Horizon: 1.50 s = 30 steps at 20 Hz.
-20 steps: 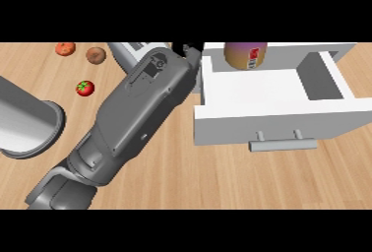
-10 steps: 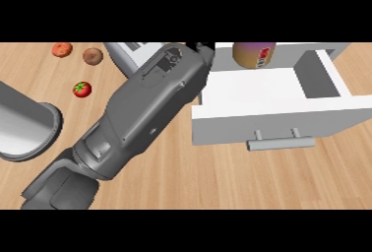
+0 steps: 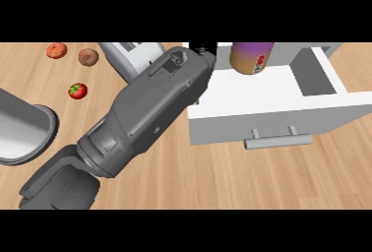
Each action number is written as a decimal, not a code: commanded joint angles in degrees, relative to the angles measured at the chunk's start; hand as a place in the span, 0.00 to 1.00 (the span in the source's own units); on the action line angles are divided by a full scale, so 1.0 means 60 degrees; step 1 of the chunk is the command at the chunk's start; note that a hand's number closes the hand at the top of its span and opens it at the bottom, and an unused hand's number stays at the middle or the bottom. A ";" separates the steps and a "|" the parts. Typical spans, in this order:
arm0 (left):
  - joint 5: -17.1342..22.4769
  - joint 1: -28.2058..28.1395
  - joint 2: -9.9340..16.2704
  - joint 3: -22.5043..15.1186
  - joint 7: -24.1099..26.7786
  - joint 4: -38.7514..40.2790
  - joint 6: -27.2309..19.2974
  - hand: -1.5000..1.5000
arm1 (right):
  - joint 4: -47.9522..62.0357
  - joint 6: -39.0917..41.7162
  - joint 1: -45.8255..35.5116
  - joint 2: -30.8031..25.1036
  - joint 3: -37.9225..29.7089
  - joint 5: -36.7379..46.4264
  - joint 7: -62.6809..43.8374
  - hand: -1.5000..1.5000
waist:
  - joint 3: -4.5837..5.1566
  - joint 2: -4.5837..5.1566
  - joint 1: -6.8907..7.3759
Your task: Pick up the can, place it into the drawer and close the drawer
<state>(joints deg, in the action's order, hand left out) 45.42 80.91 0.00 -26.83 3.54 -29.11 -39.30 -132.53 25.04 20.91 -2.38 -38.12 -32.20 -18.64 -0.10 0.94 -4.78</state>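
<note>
The can (image 3: pixel 252 58), purple above and yellow below with a label, is held upright over the open white drawer (image 3: pixel 240 96), its top cut off by the view's edge. My left forearm runs from the lower left up to the drawer's back left corner. Only a small black part of my left hand (image 3: pixel 203 48) shows there, just left of the can, which it holds. The drawer's grey handle (image 3: pixel 277 141) faces me. My right hand is out of sight.
A large grey cylinder (image 3: pixel 22 130) lies at the left edge. A tomato (image 3: pixel 77 90), a brown potato (image 3: pixel 88 57) and an orange-red fruit (image 3: pixel 56 49) sit at the back left. A grey and white box (image 3: pixel 138 53) is partly hidden behind my forearm.
My left forearm has swung a little to the right, bringing the hand nearer the drawer's back corner. The can has moved with it, upright over the drawer.
</note>
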 commanded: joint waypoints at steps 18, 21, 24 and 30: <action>0.1748 -0.0150 -0.0001 -0.1364 0.0979 0.0573 -0.1019 0.00 | -0.0038 -0.0035 -0.0281 -0.0009 0.0074 -0.0098 -0.0228 0.00 | -0.0002 0.0010 -0.0113; 0.2007 -0.0456 -0.0001 -0.1521 0.1439 0.0147 -0.1175 0.00 | -0.0333 0.0147 -0.0679 -0.0437 -0.0252 0.0514 0.0376 0.00 | -0.0001 0.0023 -0.0169; 0.2012 0.0077 -0.0001 -0.1392 0.1308 0.0247 -0.0947 0.00 | -0.0862 0.0422 -0.0952 -0.0731 -0.0234 0.2071 0.0969 0.00 | 0.0006 0.0038 0.0031; 0.2334 -0.0025 -0.0001 -0.1358 0.2043 0.0182 -0.1052 0.00 | -0.1135 0.0541 -0.1725 -0.0557 0.0622 0.3576 0.1751 0.00 | 0.0005 0.0061 0.0177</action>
<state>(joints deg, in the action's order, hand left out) 58.53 79.63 0.00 -35.31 14.27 -28.63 -45.77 -135.19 28.66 12.90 -6.63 -36.80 -18.71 -10.13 -0.08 1.14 -4.18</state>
